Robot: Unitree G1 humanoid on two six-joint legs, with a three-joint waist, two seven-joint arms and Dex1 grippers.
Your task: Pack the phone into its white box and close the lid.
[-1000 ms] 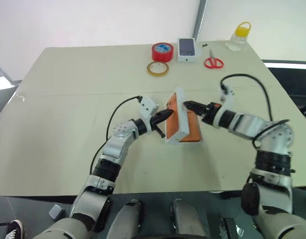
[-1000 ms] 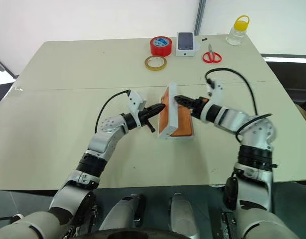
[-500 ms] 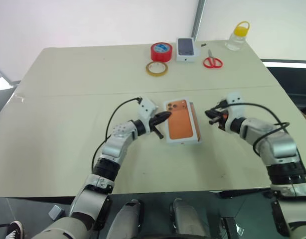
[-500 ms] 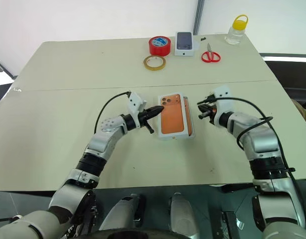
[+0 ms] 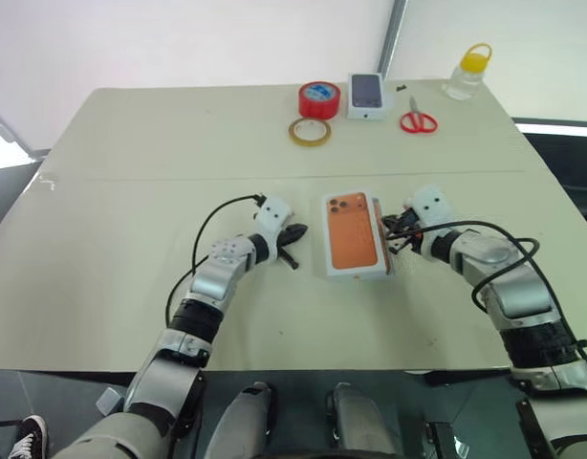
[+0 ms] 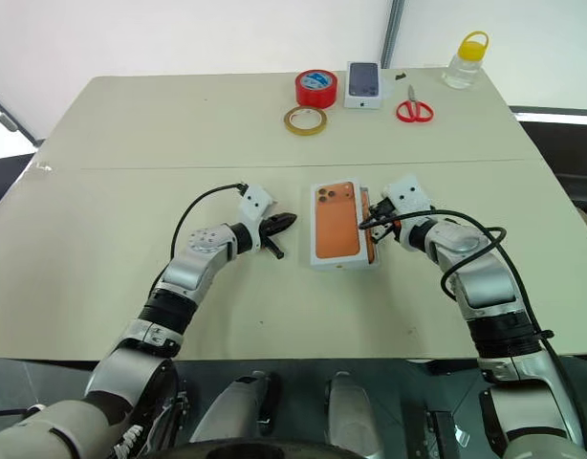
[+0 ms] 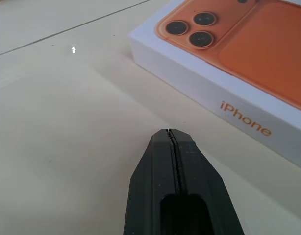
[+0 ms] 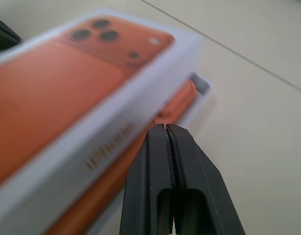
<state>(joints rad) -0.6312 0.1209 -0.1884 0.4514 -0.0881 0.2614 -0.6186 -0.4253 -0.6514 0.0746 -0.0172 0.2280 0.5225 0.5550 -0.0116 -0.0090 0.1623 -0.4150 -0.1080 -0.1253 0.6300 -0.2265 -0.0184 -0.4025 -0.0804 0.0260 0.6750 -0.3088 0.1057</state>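
Since a second ago the lid [image 6: 337, 224] has gone from standing on edge between the claws to lying flat, printed face up, at centre frame on the tabletop [image 6: 131, 143]. Both claws have let go and drawn back.

Left claw [image 6: 285, 222]: clenched, empty, just left of the lid and apart from it. Right claw [image 6: 365, 224]: clenched, empty, tips at the lid's right edge.

Phone [image 8: 177, 105]: in the box [image 8: 203, 84], under the lid.

Risk, as judged:
- The lid sits offset to the left. The box wall and an orange strip of phone stand exposed along the right side.
- A straight downward press could catch the lid's wall on the box rim or on the phone, crushing card or jamming the lid askew.
- A sideways nudge from the right claw could slide the whole box, since nothing braces it.

Views compared:
- The right wrist view shows the gap under the lid's right edge and the phone's edge within; the head views give only a thin orange line there.
- The left wrist view shows the lid's left side clean, with lettering.
- The head views alone show the tape rolls [image 6: 315, 88], small box [image 6: 363, 84], scissors [image 6: 414, 109] and bottle [image 6: 465, 61] at upper right, well apart.
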